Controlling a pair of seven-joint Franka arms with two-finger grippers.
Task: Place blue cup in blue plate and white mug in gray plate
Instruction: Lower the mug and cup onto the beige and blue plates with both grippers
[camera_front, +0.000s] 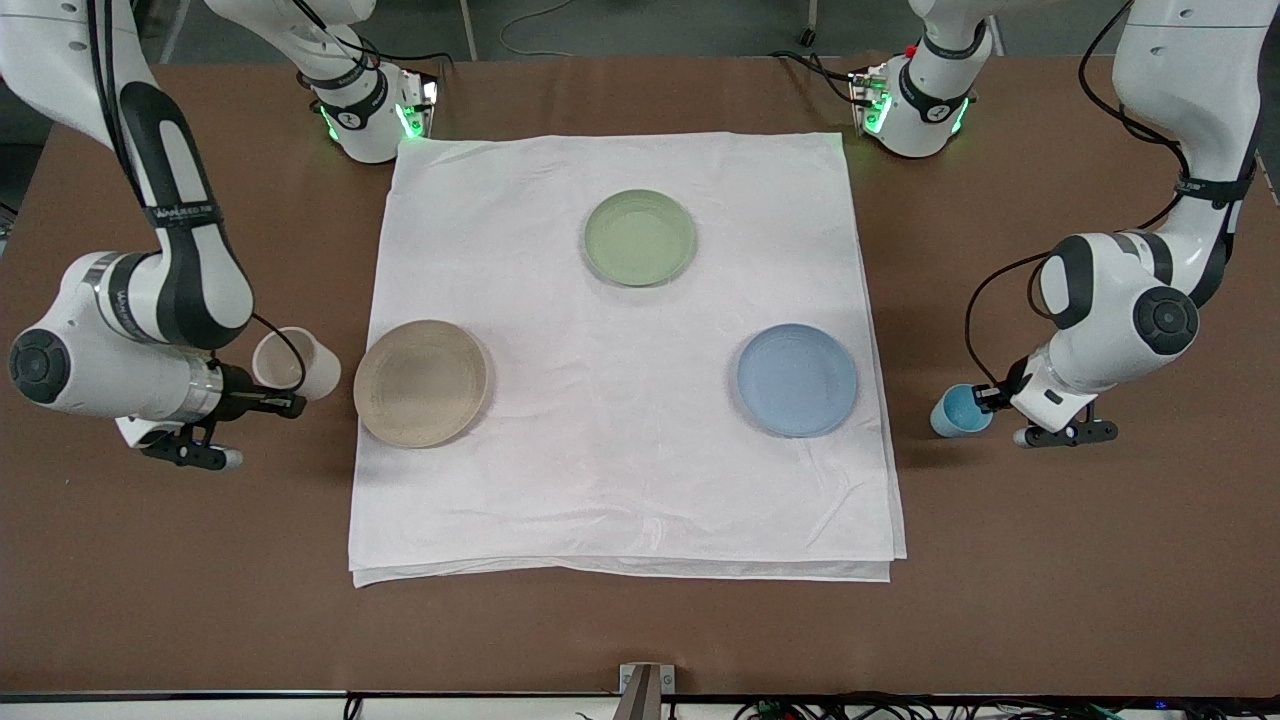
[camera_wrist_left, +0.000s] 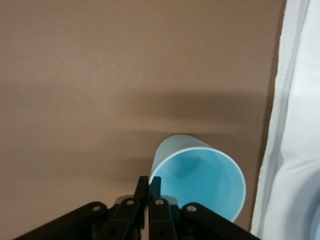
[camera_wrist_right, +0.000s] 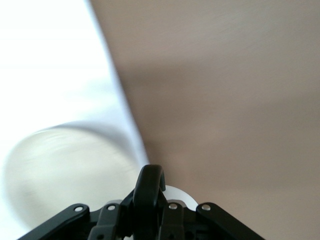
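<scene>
White cloth (camera_front: 620, 480) nearest on tabletop (camera_front: 620, 630); gray plate (camera_front: 421, 383), blue plate (camera_front: 797, 380) on it.
Left gripper (camera_front: 985, 398) fingers clenched on blue cup (camera_front: 957, 411); right gripper (camera_front: 280, 400) fingers grasping white mug (camera_front: 296, 364).

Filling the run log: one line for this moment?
left gripper: shut on blue cup | right gripper: shut on white mug | plates bare

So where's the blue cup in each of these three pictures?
Front view: the blue cup is tipped in the left gripper over bare table, off the cloth at the left arm's end.
Left wrist view: cup large, fingers clamped on its rim.
Right wrist view: not in it.
Shared landmark: the cloth's edge.
</scene>
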